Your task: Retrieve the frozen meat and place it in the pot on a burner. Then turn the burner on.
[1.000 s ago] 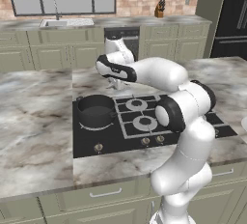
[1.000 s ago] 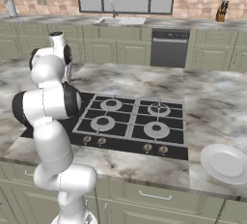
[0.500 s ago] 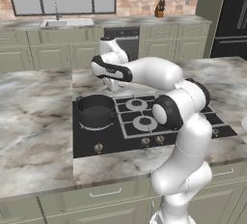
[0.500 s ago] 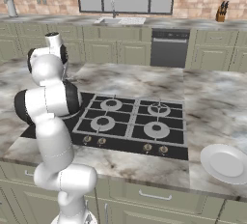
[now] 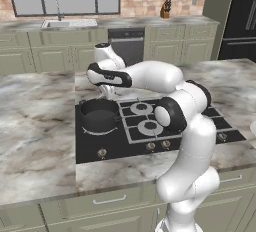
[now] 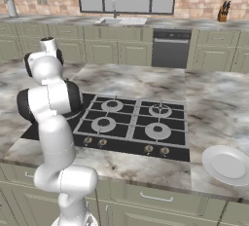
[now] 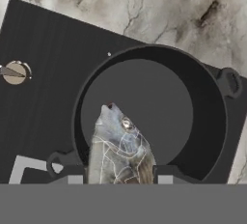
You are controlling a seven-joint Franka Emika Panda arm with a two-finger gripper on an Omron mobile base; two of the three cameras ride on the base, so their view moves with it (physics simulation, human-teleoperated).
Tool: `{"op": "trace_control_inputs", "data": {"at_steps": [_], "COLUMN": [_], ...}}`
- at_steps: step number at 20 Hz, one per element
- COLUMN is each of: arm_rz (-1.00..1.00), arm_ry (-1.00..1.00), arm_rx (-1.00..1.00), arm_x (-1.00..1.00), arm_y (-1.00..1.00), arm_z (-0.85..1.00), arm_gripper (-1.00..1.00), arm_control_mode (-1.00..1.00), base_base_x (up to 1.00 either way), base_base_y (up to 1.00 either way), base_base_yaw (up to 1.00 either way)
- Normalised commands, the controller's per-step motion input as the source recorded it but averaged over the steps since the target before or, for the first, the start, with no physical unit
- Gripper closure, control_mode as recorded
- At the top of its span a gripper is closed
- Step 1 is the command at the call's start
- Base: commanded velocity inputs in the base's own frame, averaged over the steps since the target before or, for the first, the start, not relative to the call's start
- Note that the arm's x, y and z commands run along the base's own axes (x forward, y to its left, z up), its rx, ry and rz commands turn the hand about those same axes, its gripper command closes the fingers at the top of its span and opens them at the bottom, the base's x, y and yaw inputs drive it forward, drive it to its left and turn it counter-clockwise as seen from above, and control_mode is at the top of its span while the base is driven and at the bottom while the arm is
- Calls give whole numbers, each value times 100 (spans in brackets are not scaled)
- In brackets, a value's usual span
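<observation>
Holding the frozen meat (image 7: 120, 146) tightly between its nearly closed fingers, the end effector (image 7: 118, 175) hangs over the pot (image 7: 154, 112) below; the meat seems stiff, slippery, best gripped across its middle

Definitely a home kitchen, a rendered one. I'm standing by a marble-topped island (image 5: 35, 141) with a black cooktop (image 6: 131, 122) set into it, grey grates and a row of knobs (image 6: 148, 148) along the front edge. Pale green cabinets (image 5: 50, 58) run along the back wall under a brick backsplash (image 6: 44, 1), with a sink and faucet (image 6: 114, 19) below a window (image 6: 126, 1). There's a built-in dishwasher (image 6: 169, 48), a knife block (image 5: 165, 11) on the counter, a white plate (image 6: 227, 165) on the island, and a dark pot (image 5: 100, 115) sitting on the stove.
</observation>
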Motion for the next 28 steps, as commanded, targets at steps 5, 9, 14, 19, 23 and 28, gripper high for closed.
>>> {"op": "trace_control_inputs", "data": {"at_steps": [5,9,14,19,23,28], "arm_rz": [0,0,0,0,0,0], "arm_ry": [2,1,0,4,3,1], "arm_rx": [-1,-1,0,0,0,0], "arm_x": [1,7,15,25,26,21], "arm_y": [34,28,20,0,0,1], "arm_z": [-29,-33,-28,-9,-15,-19], "arm_gripper": [100,100,100,100,100,100], "arm_control_mode": [-100,-100,-100,-100,-100,-100], "base_base_x": [0,0,0,0,0,0], "base_base_y": [0,0,0,0,0,0], "base_base_yaw": [0,0,0,0,0,0]}}
